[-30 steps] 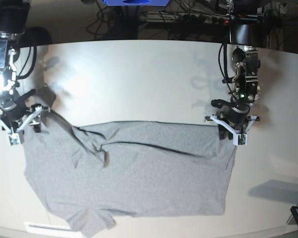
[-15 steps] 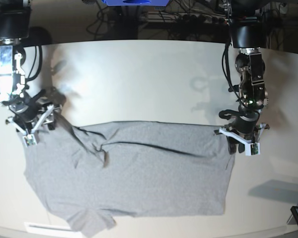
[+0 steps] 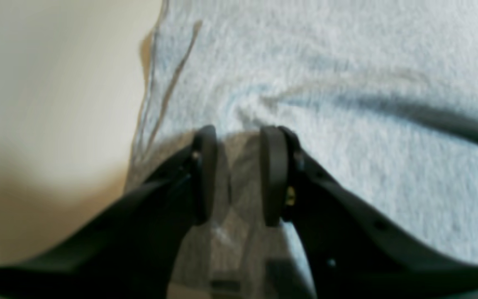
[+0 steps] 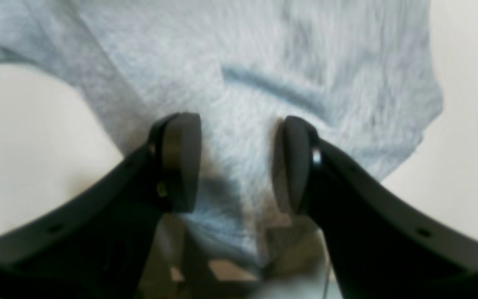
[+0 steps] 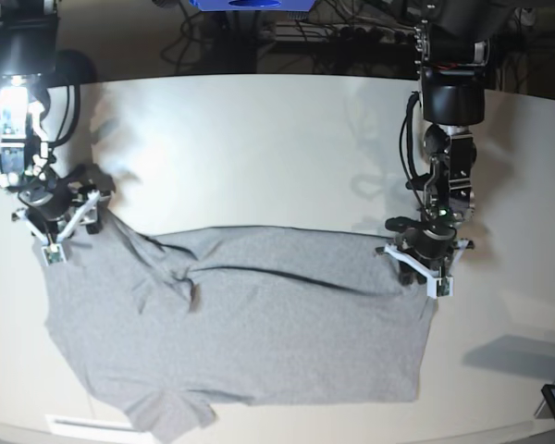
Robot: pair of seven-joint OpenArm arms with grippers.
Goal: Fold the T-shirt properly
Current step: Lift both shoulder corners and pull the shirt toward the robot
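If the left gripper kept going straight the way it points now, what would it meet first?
Most likely the T-shirt: the left gripper points down at the grey cloth near its edge, cloth showing between its fingers. Whether they already touch is unclear.

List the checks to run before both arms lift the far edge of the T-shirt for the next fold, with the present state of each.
1. Left pincer over the T-shirt at its far corner: ok; fabric lies under and between its fingers.
2. Left pincer shut on cloth: cannot tell; a narrow gap shows between the fingers.
3. Right pincer over the sleeve-side corner: ok.
4. Right pincer gripping: not ok; its fingers stand apart, with fabric between them.
5. Shirt flat: not ok; a long crease runs across the upper body and the sleeve area is bunched.
6. Table beyond the shirt free for the fold: ok.
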